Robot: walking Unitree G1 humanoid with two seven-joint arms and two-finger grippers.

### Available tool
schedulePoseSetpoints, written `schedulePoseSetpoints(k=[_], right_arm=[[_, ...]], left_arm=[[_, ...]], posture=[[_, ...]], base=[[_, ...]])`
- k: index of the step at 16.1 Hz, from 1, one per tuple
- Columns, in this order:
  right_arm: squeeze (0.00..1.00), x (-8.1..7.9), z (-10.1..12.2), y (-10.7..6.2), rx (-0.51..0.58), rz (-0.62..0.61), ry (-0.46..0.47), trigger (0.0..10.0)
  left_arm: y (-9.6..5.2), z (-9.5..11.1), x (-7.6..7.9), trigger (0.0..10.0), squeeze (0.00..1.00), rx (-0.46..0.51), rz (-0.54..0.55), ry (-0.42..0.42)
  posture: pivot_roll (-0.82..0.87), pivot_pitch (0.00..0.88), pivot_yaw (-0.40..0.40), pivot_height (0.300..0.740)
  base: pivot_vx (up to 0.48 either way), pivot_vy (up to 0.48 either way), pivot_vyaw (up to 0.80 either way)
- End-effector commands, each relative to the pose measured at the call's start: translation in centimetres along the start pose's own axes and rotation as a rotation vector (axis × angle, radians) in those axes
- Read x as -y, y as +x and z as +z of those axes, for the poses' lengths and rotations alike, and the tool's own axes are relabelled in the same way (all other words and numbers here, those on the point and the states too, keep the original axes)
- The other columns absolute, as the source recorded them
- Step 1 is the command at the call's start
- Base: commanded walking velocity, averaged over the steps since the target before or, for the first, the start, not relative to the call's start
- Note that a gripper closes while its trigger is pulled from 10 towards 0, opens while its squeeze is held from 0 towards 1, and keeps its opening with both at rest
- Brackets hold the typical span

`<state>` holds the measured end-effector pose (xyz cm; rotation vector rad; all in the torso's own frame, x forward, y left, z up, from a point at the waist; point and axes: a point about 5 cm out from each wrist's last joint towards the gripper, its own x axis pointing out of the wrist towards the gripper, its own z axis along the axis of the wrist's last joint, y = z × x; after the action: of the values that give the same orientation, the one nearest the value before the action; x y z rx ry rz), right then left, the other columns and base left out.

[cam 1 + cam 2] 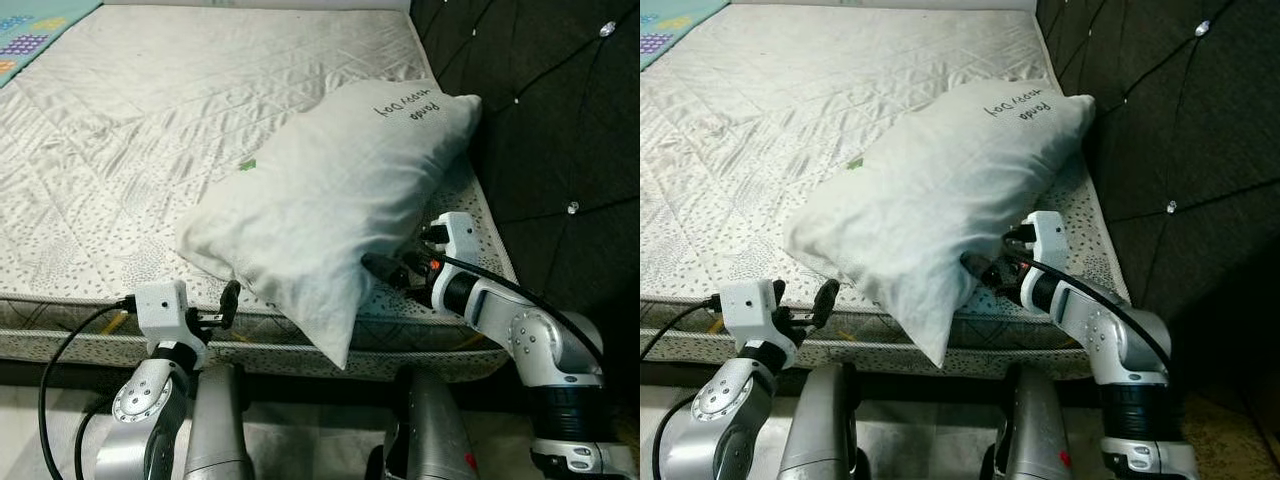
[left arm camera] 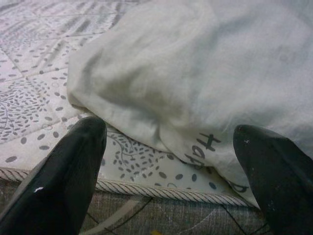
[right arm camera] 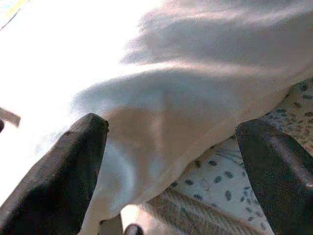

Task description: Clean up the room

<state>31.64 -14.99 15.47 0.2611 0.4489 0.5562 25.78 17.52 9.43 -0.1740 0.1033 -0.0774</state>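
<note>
Here, a white pillow (image 1: 335,195) lies slantwise on the bare mattress (image 1: 130,150) of the bed, near the corner where the near edge meets the right edge. One of its corners hangs down over the near edge, and the far end, which carries dark handwritten lettering, rests close to the black tufted headboard (image 1: 545,110) that runs along the right edge. The mattress cover is pale and quilted, with a grey leaf print, and a corded seam runs along its near edge.

The left claw (image 1: 228,303) sits at the near edge, just beside the low end of the pillow. In the left wrist view its two black fingers (image 2: 63,176) stand wide apart with nothing between them; the pillow's edge and the corded seam lie just ahead of them.

The right claw (image 1: 385,270) reaches in from the right, level with the mattress top, pointed at the pillow's underside close to the overhanging corner. In the right wrist view its fingers (image 3: 54,176) are also spread apart, with the pillow's cloth lying between and ahead of them but not pinched; whether the tips touch the cloth I cannot tell.

At the far left corner of the mattress a teal patterned mat (image 1: 35,30) shows.
</note>
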Motion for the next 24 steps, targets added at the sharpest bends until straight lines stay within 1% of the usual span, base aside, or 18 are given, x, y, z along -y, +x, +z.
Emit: schedulePoseSetpoints(k=[1,2,3,5,6,11,13,15,18,20,21,22,23,24], right_arm=[[0.0,-0.5,0.4,-0.6,-0.012,0.021,-0.014,10.0],[0.0,-0.7,0.3,-0.6,-0.02,0.031,-0.011,10.0],[0.0,-1.7,-0.4,-0.8,-0.048,0.053,-0.016,10.0],[0.0,-2.2,-0.9,-0.5,-0.049,0.054,-0.013,10.0],[0.0,-3.0,-1.5,0.0,-0.052,0.047,-0.001,10.0],[0.0,-5.2,-3.8,1.3,-0.104,0.076,0.036,10.0],[0.0,-5.5,-3.8,2.3,-0.057,0.035,0.028,10.0],[0.0,-5.5,-3.4,3.2,0.002,-0.031,0.056,10.0],[0.0,-5.8,-3.4,4.0,0.013,-0.081,0.061,10.0],[0.0,-6.5,-3.5,4.9,0.018,-0.089,0.055,10.0],[0.0,-7.1,-3.6,5.5,0.015,-0.083,0.051,10.0],[0.0,-7.5,-3.6,6.0,0.017,-0.087,0.046,7.0],[0.0,-7.6,-3.6,6.2,0.021,-0.089,0.045,0.0],[0.0,-8.0,-3.5,6.9,0.026,-0.096,0.038,0.0]], left_arm=[[0.0,-0.3,-0.2,10.0,0.0,-0.017,-0.008,-0.002],[0.0,-0.3,-0.1,10.0,0.0,-0.017,-0.01,-0.002],[0.1,-0.3,0.0,10.0,0.0,-0.017,-0.016,-0.002],[0.1,-0.3,0.1,10.0,0.0,-0.017,-0.018,-0.003],[0.1,-0.3,0.2,10.0,0.0,-0.018,-0.021,-0.003],[-0.4,-0.2,-0.2,10.0,0.0,-0.023,-0.016,0.004],[-0.4,-0.1,-0.1,10.0,0.0,-0.022,-0.014,0.005],[-0.5,-0.1,-0.1,10.0,0.0,-0.023,-0.01,0.006],[-0.6,0.0,-0.2,10.0,0.0,-0.022,-0.006,0.008],[-0.6,0.1,-0.2,10.0,0.0,-0.023,-0.004,0.009],[-0.6,0.2,-0.2,10.0,0.0,-0.021,-0.005,0.01],[-0.6,0.2,-0.2,10.0,0.0,-0.02,-0.003,0.01],[-0.6,0.2,-0.2,10.0,0.0,-0.02,-0.002,0.009],[-0.7,0.3,-0.2,10.0,0.0,-0.019,0.0,0.007]], posture=[[0.05,0.066,0.008,0.517],[0.05,0.065,0.009,0.517],[0.04,0.065,0.008,0.517],[0.04,0.069,0.01,0.517],[0.05,0.075,0.008,0.517],[0.08,0.099,0.009,0.517],[0.08,0.101,0.008,0.517],[0.09,0.106,0.008,0.517],[0.1,0.111,0.008,0.517],[0.1,0.113,0.008,0.517],[0.11,0.114,0.008,0.517],[0.11,0.115,0.007,0.517],[0.12,0.115,0.006,0.517],[0.12,0.115,0.006,0.517]], base=[[0.0,0.0,0.0],[0.0,0.0,0.0],[0.0,0.0,0.0],[0.0,0.0,0.0],[0.0,0.0,0.0],[0.0,0.0,0.0],[0.0,0.0,0.0],[0.0,0.0,0.0],[0.0,0.0,0.0],[0.0,0.0,0.0],[0.0,0.0,0.0],[0.0,0.0,0.0],[0.0,0.0,0.0],[0.0,0.0,0.0]])
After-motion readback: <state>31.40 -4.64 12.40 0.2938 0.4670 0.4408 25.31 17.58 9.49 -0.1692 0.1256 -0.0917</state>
